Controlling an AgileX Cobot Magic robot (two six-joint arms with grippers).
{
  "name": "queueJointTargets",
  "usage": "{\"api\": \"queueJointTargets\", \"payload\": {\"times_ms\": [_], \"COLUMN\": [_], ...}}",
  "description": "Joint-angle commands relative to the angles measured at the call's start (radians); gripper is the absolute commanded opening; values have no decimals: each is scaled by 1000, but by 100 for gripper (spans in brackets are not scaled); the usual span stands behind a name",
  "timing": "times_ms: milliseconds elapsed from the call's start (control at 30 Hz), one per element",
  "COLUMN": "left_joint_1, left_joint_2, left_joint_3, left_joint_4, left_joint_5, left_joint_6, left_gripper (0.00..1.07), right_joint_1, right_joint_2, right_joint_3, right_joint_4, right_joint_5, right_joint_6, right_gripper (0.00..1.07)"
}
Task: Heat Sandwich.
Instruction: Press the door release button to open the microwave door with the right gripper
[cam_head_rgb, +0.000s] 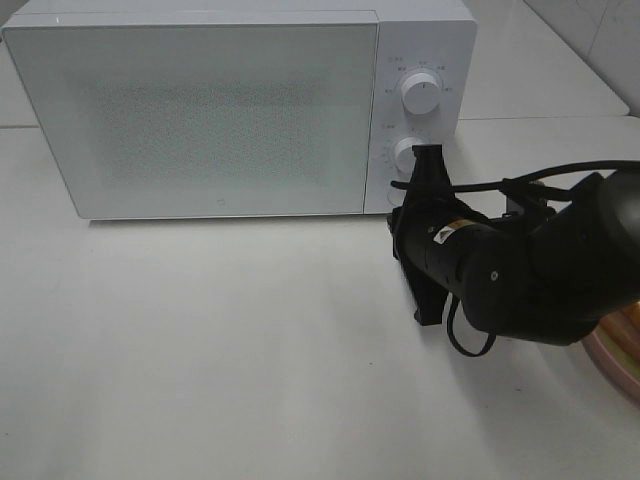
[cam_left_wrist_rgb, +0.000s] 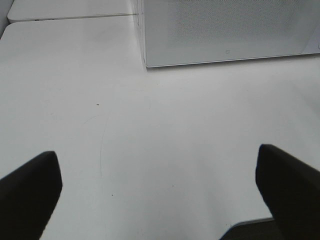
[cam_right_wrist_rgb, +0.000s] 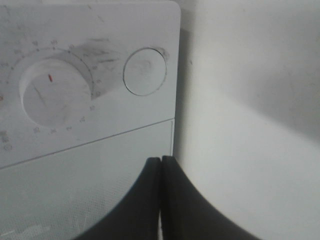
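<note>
Right gripper (cam_right_wrist_rgb: 161, 162) closed, tips near round button (cam_right_wrist_rgb: 145, 71) on microwave (cam_head_rgb: 200, 110) front.

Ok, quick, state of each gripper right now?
Left gripper: open, holding nothing.
Right gripper: shut, empty, close to the microwave.

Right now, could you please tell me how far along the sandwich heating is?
Done: nothing visible; the microwave door is closed, and the sandwich is still outside on a plate. In hand: the shut right gripper points at the panel, near the round button. The left gripper hangs open over the table. Left: likely opening the door, loading, heating.
</note>
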Motion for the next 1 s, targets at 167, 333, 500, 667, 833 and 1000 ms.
{"api": "queueJointTargets", "payload": {"times_ms": [167, 333, 500, 667, 833, 1000], "left_joint_1": [3, 3, 3, 3, 3, 3], "left_joint_2": [-21, -21, -21, -21, -21, -21], "left_joint_3": [2, 2, 2, 2, 2, 2], "left_joint_4": [-2, -2, 0, 0, 0, 0], "left_joint_5": [-6, -6, -6, -6, -6, -6], "left_joint_6": [-2, -2, -2, -2, -2, -2], "left_gripper": [98, 98, 98, 98, 98, 98], "right_joint_1": [-80, -112, -129, -141, -153, -164], "right_joint_2": [34, 65, 98, 132, 154, 187], "right_joint_3": [-61, -91, -128, -165, -183, -209], "right_joint_4": [-54, -91, -126, -129, -143, -169], "right_joint_5": [47, 58, 62, 62, 45, 46], "right_joint_6": [18, 74, 118, 123, 147, 172], "right_gripper": [0, 0, 0, 0, 0, 0]}}
